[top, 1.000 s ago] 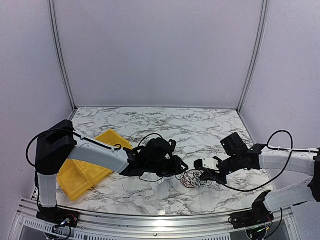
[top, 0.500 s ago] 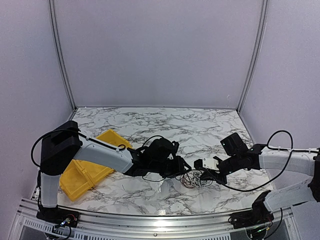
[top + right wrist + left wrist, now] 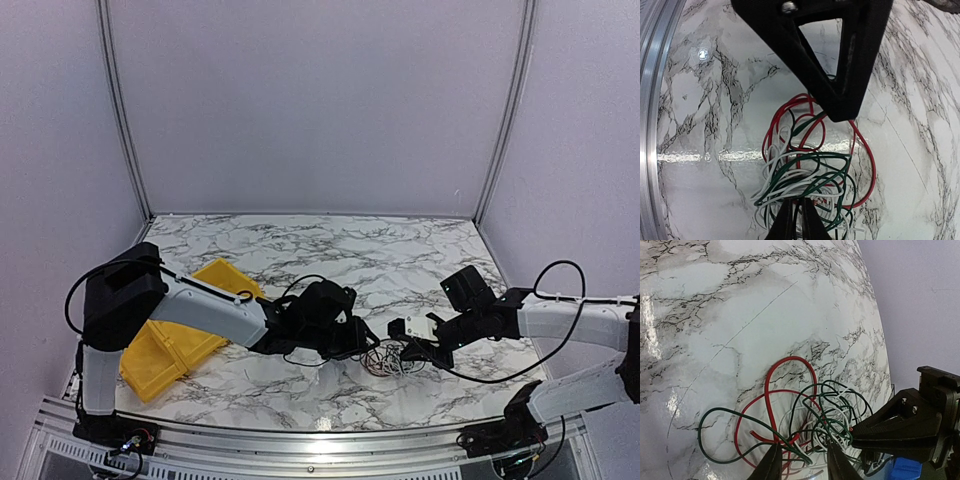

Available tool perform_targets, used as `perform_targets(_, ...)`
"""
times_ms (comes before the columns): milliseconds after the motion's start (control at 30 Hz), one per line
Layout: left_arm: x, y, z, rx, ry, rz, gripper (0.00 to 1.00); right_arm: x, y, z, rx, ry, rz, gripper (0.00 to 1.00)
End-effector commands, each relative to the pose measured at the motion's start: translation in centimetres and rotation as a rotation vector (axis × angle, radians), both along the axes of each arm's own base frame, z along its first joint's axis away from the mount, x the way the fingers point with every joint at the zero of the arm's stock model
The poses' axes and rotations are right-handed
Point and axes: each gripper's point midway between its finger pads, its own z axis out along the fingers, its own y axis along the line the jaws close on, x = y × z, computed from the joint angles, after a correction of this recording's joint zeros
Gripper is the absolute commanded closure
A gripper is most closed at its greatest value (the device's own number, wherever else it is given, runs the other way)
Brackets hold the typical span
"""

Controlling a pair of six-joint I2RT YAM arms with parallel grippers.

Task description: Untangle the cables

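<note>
Tangle of red, green and white cables (image 3: 388, 358) at lower centre, left gripper (image 3: 804, 466) jaws partly open astride strands, right gripper (image 3: 796, 222) jaws nearly closed, apparently pinching one

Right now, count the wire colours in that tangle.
3: red wire looping outermost, green wire threaded through, white wire bunched in the middle. More may be hidden underneath.

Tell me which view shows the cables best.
Right wrist. The cables sit mid-frame, nearly whole, with the red, green and white strands easy to tell apart. The left wrist view also shows them close, but they run off the bottom edge. The top view shows only a small clump, its strands too fine to follow.
</note>
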Motion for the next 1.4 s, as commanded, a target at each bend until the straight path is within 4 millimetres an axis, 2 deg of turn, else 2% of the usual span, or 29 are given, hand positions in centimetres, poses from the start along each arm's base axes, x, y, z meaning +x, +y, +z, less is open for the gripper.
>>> perform_targets(0, 0.0, -0.4, -0.8, 0.028, -0.004, -0.015, 0.69, 0.4, 0.6, 0.6, 0.006, -0.019, 0.012, 0.91)
perform_targets(133, 0.4, -0.7, -0.7, 0.029, -0.019, -0.009, 0.78, 0.4, 0.5, 0.5, 0.003, -0.021, 0.01, 0.91)
perform_targets(300, 1.3, -0.4, 1.3, 0.021, -0.099, 0.012, 1.0, 0.4, 0.5, 0.2, -0.005, -0.013, 0.01, 0.94)
perform_targets(467, 2.0, 0.4, 4.9, 0.002, -0.211, 0.014, 1.0, 0.4, 0.4, 0.1, -0.01, -0.011, 0.009, 0.95)
perform_targets(700, 2.4, 3.6, 12.2, -0.034, -0.408, 0.047, 1.0, 0.4, 0.3, -0.5, -0.028, 0.002, 0.001, 0.96)
perform_targets(767, 2.2, 4.8, 15.0, -0.063, -0.463, 0.05, 1.0, 0.4, 0.2, -0.7, -0.036, 0.009, 0.0, 0.96)
perform_targets(967, 1.2, 8.2, 20.9, -0.099, -0.603, 0.054, 1.0, 0.5, 0.0, -1.4, -0.058, 0.023, -0.009, 0.97)
perform_targets(1133, 1.1, 11.8, 26.1, -0.034, -0.726, 0.08, 1.0, 0.7, -0.2, -1.9, -0.077, 0.029, -0.019, 0.97)
perform_targets(1233, 0.8, 14.7, 29.9, -0.003, -0.799, 0.114, 1.0, 0.8, -0.4, -2.2, -0.093, 0.031, -0.027, 0.96)
perform_targets(1367, 0.0, 18.9, 36.0, -0.018, -0.895, 0.177, 1.0, 1.0, -0.6, -2.5, -0.108, 0.029, -0.039, 0.94)
